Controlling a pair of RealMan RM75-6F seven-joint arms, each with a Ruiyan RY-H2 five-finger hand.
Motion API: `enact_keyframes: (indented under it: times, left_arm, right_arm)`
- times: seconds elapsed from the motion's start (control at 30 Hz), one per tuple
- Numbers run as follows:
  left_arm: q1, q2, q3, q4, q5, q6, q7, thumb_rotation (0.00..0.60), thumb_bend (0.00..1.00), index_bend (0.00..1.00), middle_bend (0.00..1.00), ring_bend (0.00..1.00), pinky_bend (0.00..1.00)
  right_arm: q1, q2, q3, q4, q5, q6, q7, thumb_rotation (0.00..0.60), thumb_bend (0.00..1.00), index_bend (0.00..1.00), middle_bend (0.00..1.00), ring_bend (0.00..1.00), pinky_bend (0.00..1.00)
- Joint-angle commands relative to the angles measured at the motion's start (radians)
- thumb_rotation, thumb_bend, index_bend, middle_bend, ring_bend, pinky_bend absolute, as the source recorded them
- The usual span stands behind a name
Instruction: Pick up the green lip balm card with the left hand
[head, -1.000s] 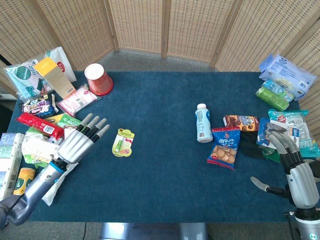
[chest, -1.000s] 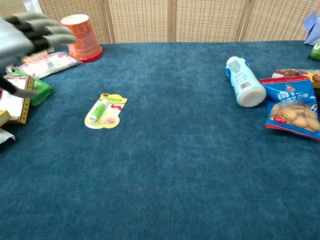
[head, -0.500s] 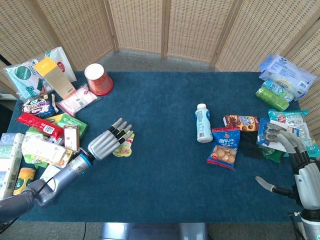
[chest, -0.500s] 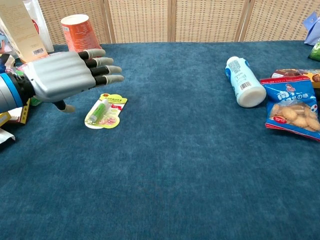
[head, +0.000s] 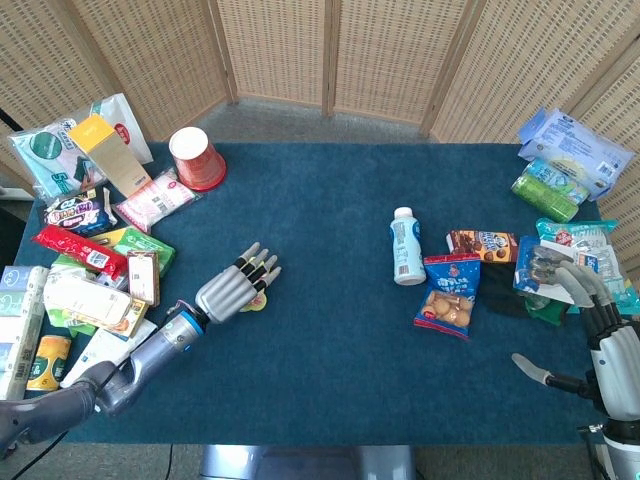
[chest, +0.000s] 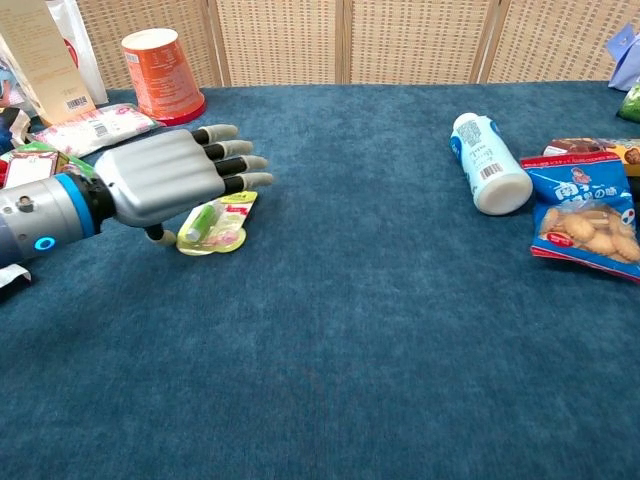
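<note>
The green lip balm card (chest: 218, 224) lies flat on the blue table, a yellow card with a green tube. My left hand (chest: 178, 177) hovers right over it, palm down with fingers stretched out and apart, holding nothing. In the head view the left hand (head: 236, 287) covers most of the card (head: 256, 302), only an edge showing. My right hand (head: 600, 335) stays open at the table's right front corner, far from the card.
Snack packs and boxes (head: 85, 270) crowd the left edge. A red cup (head: 196, 157) stands at the back left. A white bottle (head: 405, 245) and a blue cracker bag (head: 447, 293) lie right of centre. More packets (head: 565, 160) fill the right edge.
My left hand has swept right from the left pile and now hangs directly above the card, lower than before. The right hand has barely moved.
</note>
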Motion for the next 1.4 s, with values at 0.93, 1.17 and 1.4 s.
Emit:
enact_keyframes:
  times: [0.93,1.17,1.4]
  left_arm:
    - [-0.093,0.003,-0.087,-0.116,-0.245,-0.145,0.013,0.6,0.0,0.0,0.0,0.0,0.07]
    - [-0.148,-0.011,-0.115,-0.11,-0.36,-0.235,0.122,0.6,0.0,0.0,0.0,0.0,0.06]
    - [-0.193,-0.048,-0.127,-0.078,-0.451,-0.279,0.172,0.6,0.0,0.03,0.0,0.0,0.09]
  right_arm:
    - [0.0,-0.004,-0.012,-0.013,-0.027,-0.003,-0.028,0.6,0.0,0.0,0.0,0.0,0.0]
    - [0.0,-0.004,-0.011,-0.012,-0.028,0.0,-0.025,0.6,0.0,0.0,0.0,0.0,0.0]
    - [-0.002,0.002,-0.009,-0.011,-0.022,0.007,-0.009,0.6,0.0,0.0,0.0,0.0,0.0]
